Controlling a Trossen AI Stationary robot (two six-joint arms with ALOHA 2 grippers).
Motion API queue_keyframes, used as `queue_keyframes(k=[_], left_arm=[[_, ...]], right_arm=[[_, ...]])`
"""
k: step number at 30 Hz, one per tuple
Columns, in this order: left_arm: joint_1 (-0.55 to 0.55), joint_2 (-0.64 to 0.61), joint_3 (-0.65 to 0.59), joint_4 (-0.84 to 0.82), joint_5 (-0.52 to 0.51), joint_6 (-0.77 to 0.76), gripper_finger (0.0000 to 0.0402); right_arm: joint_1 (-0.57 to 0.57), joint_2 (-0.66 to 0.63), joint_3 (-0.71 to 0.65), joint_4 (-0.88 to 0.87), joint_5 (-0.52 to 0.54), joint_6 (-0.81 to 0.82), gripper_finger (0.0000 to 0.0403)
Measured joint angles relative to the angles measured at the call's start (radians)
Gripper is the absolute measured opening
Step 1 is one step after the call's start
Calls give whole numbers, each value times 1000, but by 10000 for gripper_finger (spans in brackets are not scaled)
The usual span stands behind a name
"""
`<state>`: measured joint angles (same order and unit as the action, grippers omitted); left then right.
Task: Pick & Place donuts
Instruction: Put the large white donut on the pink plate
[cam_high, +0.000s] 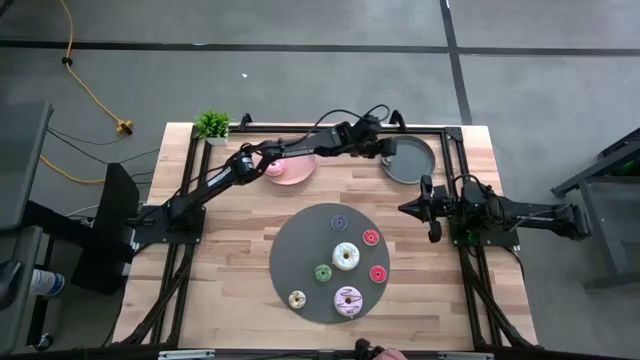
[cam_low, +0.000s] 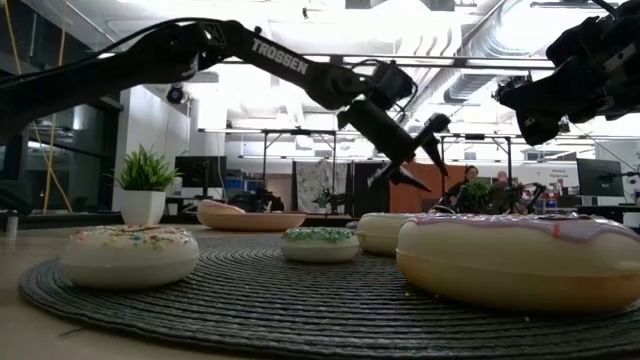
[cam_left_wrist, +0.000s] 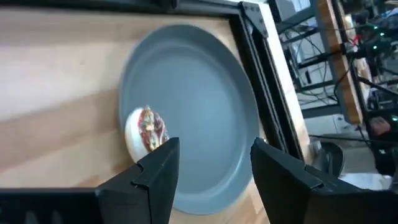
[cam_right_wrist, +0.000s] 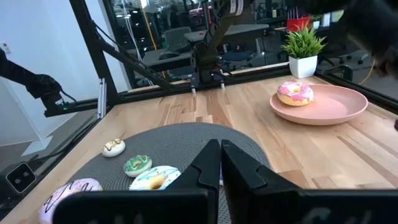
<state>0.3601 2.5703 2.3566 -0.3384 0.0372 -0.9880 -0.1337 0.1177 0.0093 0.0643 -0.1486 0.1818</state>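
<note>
**Left arm lets a donut go at the grey plate**

High view: the left gripper (cam_high: 385, 148) reaches across the far side of the table to the near-left rim of the grey plate (cam_high: 415, 160). The right gripper (cam_high: 405, 208) waits just right of the dark grey mat (cam_high: 290, 250), between mat and grey plate. Seven donuts lie on the mat, among them the white-frosted donut (cam_high: 346, 256) at its middle and the purple-frosted donut (cam_high: 348, 300) toward the near edge. A pink-frosted donut (cam_high: 277, 170) sits on the pink plate (cam_high: 296, 172), left of the grey plate.

Low view: the left gripper (cam_low: 412, 150) hangs in the air beyond the mat (cam_low: 300, 300), fingers spread and empty.

Left wrist view: the jaws stand apart; a small sprinkled donut (cam_left_wrist: 146, 132) rests on its edge against the grey plate's (cam_left_wrist: 199, 93) rim.

Right wrist view: the right fingers (cam_right_wrist: 205, 168) are pressed together, holding nothing.

The placing step looks just finished. Next calls for lifting the left arm clear, then returning to the mat for another donut
</note>
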Motion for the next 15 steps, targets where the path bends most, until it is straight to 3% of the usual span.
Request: queue_keyframes(k=[15], left_arm=[[-8,-160,-35,-219,86,386,191]], right_arm=[[0,0,0,-1,0,0,5]])
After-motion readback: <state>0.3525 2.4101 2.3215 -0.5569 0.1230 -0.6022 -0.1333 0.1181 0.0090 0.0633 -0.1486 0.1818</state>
